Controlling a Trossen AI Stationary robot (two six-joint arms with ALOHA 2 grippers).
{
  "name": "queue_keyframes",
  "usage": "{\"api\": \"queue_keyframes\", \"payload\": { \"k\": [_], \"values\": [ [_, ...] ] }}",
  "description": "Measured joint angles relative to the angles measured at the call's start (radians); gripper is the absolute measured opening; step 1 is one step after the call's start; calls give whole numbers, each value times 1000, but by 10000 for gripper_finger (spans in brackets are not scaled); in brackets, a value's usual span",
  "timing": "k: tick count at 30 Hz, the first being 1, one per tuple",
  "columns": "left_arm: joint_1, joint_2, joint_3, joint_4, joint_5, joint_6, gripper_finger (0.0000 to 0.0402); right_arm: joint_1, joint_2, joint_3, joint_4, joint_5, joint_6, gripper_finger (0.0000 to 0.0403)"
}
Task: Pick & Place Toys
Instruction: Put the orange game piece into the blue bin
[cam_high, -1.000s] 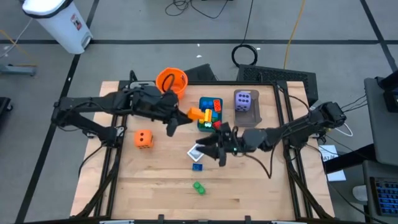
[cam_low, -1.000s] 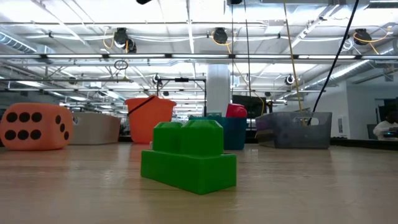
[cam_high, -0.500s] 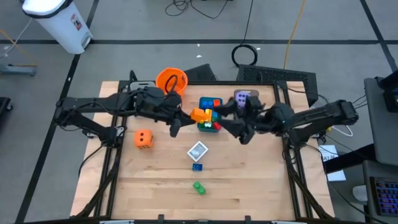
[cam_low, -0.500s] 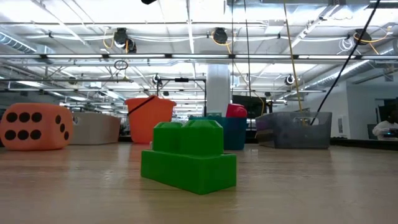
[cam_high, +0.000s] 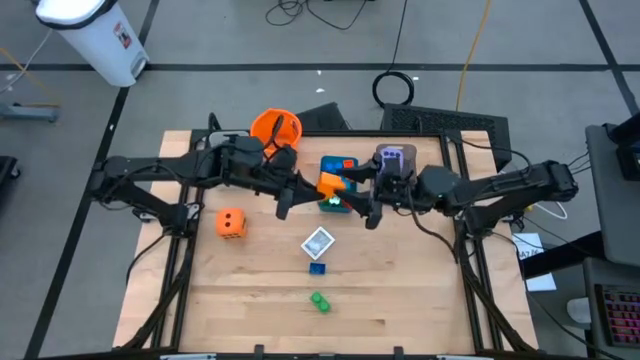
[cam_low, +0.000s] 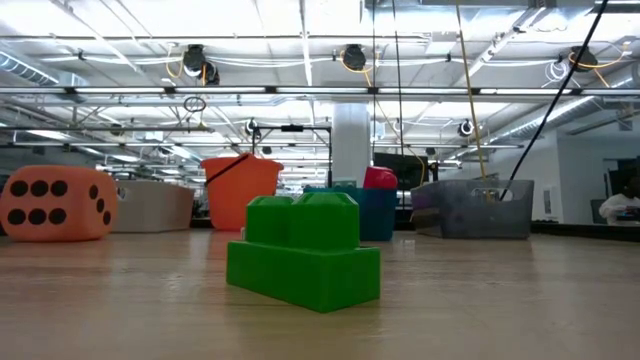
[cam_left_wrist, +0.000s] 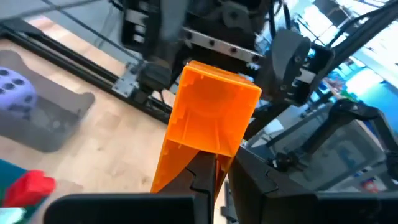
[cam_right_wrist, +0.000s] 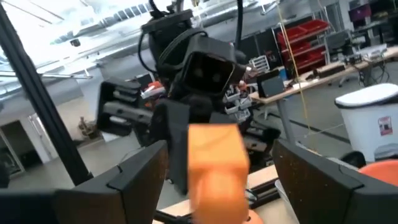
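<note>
Between your spread right tool (cam_high: 362, 207) and left tool (cam_high: 300, 189) pinching the orange brick (cam_high: 329, 185), misaligned handover could drop it

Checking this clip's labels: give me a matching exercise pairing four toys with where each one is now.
Things:
1. orange brick
2. orange die
3. purple die
4. green brick

Places:
A. loose on the table, nearest the front edge
B. in the grey tray
C. clamped in the left gripper
D. on the table's left side, under the left arm

Pairs: 1-C, 2-D, 3-B, 4-A
</note>
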Motion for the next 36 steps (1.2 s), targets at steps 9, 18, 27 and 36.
{"api": "queue_keyframes", "payload": {
  "k": [9, 18, 27, 36],
  "values": [
    [-1, 57, 0, 82, 58, -15, 37, -14, 31, 0, 2, -31, 53, 279],
    [-1, 55, -1, 128, 73, -7, 37, -14, 30, 0, -10, -33, 83, 278],
    [0, 53, -1, 128, 74, -12, 37, -14, 30, 0, -8, -62, 123, 218],
    [-1, 53, -1, 130, 78, -14, 39, -14, 30, 0, 12, -103, 127, 127]
  ]
}}
